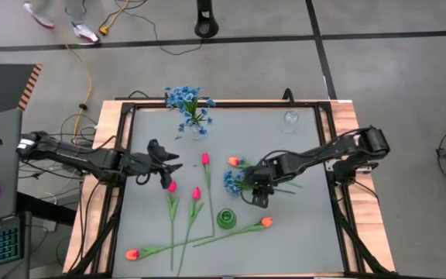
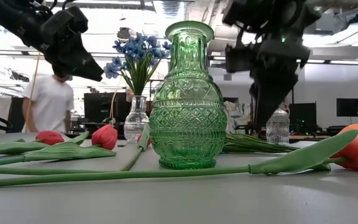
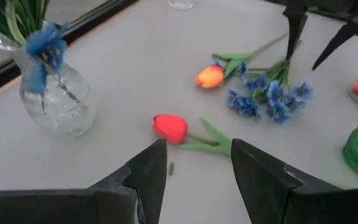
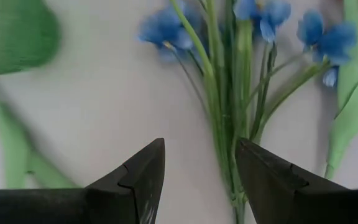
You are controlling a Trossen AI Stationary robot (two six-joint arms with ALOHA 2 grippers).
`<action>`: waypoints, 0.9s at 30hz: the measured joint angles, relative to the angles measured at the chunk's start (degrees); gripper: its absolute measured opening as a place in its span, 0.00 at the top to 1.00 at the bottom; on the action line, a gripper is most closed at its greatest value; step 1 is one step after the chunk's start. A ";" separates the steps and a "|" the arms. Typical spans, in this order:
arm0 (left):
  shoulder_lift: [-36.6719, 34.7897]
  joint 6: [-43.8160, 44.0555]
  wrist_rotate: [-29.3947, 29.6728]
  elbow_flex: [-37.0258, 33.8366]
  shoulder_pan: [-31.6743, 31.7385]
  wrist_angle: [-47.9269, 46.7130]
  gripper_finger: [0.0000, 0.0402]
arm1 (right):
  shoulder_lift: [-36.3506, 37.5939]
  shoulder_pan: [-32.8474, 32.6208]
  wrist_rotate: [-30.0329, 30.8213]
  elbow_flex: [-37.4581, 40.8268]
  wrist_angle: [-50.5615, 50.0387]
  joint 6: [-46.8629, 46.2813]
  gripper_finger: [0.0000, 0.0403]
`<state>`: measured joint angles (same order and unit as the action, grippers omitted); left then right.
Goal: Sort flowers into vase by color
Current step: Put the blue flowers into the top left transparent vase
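A bunch of blue flowers (image 1: 233, 183) lies on the grey table, its green stems (image 4: 225, 118) running toward the table's right. My right gripper (image 1: 258, 195) hangs open just above those stems, pointing steeply down, one finger (image 4: 263, 180) right over them. My left gripper (image 1: 170, 172) is open and in the air at the table's left, above a pink-red tulip (image 3: 169, 127) that lies flat. More pink-red tulips (image 1: 196, 193) and orange tulips (image 1: 266, 222) lie on the table. A green glass vase (image 1: 227, 219) stands near the front. A clear vase (image 1: 196, 128) at the back holds blue flowers.
A second, small clear vase (image 1: 290, 120) stands at the back right. A black frame (image 1: 122, 155) runs along the table's edges. Long tulip stems (image 1: 184, 232) cross the front half of the table. A person (image 2: 48, 102) stands in the room beyond.
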<state>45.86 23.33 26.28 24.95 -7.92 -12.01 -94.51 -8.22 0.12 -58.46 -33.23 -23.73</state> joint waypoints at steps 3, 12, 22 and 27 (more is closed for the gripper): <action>1.50 0.05 0.02 0.00 0.00 0.27 0.58 | -2.14 0.79 0.02 0.00 0.69 0.01 0.45; 5.03 0.06 0.03 0.00 0.00 2.79 0.58 | -6.79 3.63 -0.02 0.00 4.30 0.12 0.45; 5.89 0.49 0.02 0.00 0.00 3.19 0.58 | -7.92 3.90 -0.02 -0.07 8.03 0.17 0.45; 5.91 1.02 0.00 0.00 0.00 3.01 0.58 | -7.94 3.90 -0.04 -0.07 8.16 0.16 0.49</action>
<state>51.77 24.35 26.28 24.95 -7.92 -9.00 -102.45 -4.32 0.08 -58.52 -25.07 -23.57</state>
